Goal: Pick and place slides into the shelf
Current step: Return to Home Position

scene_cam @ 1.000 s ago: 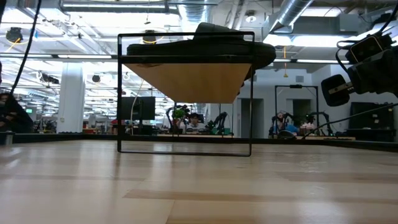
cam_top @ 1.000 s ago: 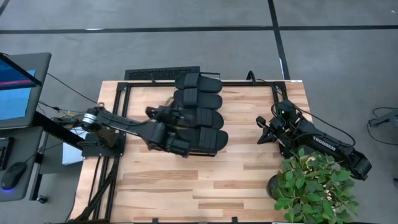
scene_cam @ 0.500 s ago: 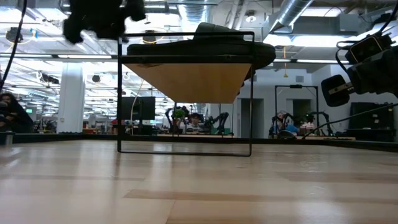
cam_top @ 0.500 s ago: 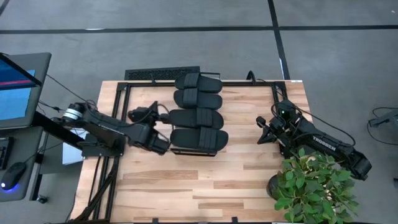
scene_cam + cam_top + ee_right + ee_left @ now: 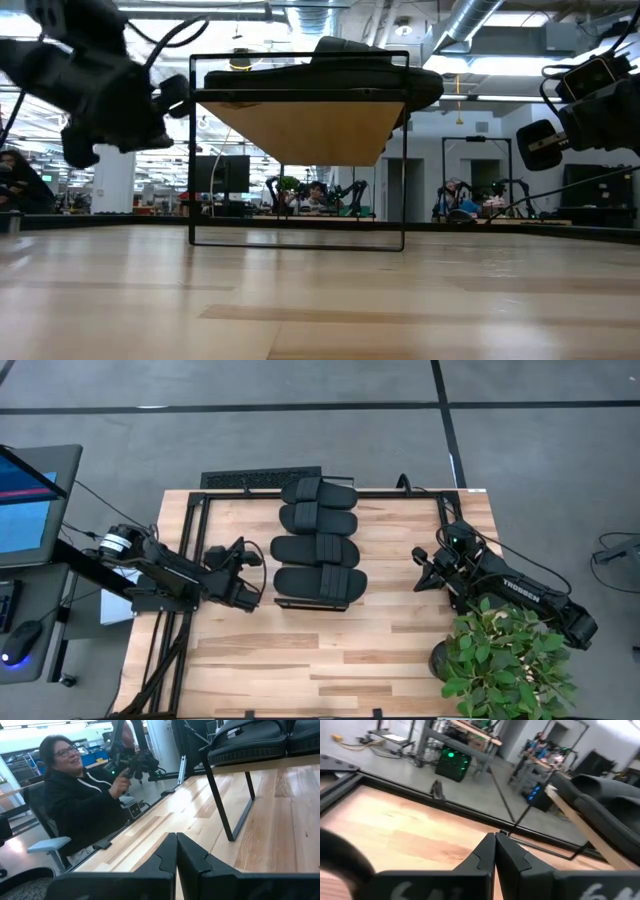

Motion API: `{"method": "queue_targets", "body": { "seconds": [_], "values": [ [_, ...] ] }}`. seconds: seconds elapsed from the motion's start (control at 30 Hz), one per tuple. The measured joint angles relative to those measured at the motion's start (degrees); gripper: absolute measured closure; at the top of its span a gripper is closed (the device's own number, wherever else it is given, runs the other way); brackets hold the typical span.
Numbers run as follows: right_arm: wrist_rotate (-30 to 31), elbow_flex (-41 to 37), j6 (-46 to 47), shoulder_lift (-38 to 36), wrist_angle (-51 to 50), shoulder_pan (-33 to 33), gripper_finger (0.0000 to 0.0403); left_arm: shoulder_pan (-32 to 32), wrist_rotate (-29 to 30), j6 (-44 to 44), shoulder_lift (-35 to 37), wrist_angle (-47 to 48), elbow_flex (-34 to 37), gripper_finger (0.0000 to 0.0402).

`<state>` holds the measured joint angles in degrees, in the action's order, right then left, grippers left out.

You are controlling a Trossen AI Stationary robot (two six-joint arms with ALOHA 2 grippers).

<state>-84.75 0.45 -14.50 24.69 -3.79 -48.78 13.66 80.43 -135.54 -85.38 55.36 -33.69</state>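
Note:
Several black slides (image 5: 315, 545) lie side by side on the top of the shelf (image 5: 300, 130), a light-wood board in a thin black frame. The low view shows the slides (image 5: 340, 70) resting on that board. My left gripper (image 5: 240, 552) hangs shut just left of the shelf, above the table, and holds nothing. Its wrist view shows the shut fingers (image 5: 494, 837), with the slides (image 5: 605, 795) off to one side. My right gripper (image 5: 420, 572) waits shut at the table's right side, clear of the shelf (image 5: 260, 765).
A potted plant (image 5: 500, 660) stands at the near right corner. Black frame rails (image 5: 170, 610) run along the table's left side, and a monitor (image 5: 30, 500) stands beyond them. A seated person (image 5: 80, 805) shows beyond the table's edge. Bare wood lies in front of the shelf.
My left gripper has drawn back from over the slides toward the table's left edge and has come down beside the shelf, rolling as it went. It has stayed shut. The slides lie on the shelf as before.

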Motion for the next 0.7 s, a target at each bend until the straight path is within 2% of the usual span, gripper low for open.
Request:
{"method": "queue_targets", "body": {
  "seconds": [0.17, 0.27, 0.33, 0.5, 0.7],
  "values": [
    [0.0, 0.0, 0.0, 0.0, 0.0, 0.0, 0.0403, 1.9, 2.9, 0.7, 0.0, -2.9, 1.1, 0.0401],
    [0.0, 0.0, 0.0, 0.0, 0.0, 0.0, 0.0403, 3.7, 6.2, 5.2, 1.4, -5.9, 0.0, 0.0401],
    [0.0, 0.0, 0.0, 0.0, 0.0, 0.0, 0.0403, 5.1, 9.5, 9.6, 3.8, -7.4, -0.4, 0.0401],
    [0.0, 0.0, 0.0, 0.0, 0.0, 0.0, 0.0403, 5.9, 9.7, 21.5, 12.0, -7.6, -1.0, 0.0401],
    [0.0, 0.0, 0.0, 0.0, 0.0, 0.0, 0.0403, 4.3, 9.4, 42.1, 21.8, -12.3, -1.0, 0.0401]
  ]
}}
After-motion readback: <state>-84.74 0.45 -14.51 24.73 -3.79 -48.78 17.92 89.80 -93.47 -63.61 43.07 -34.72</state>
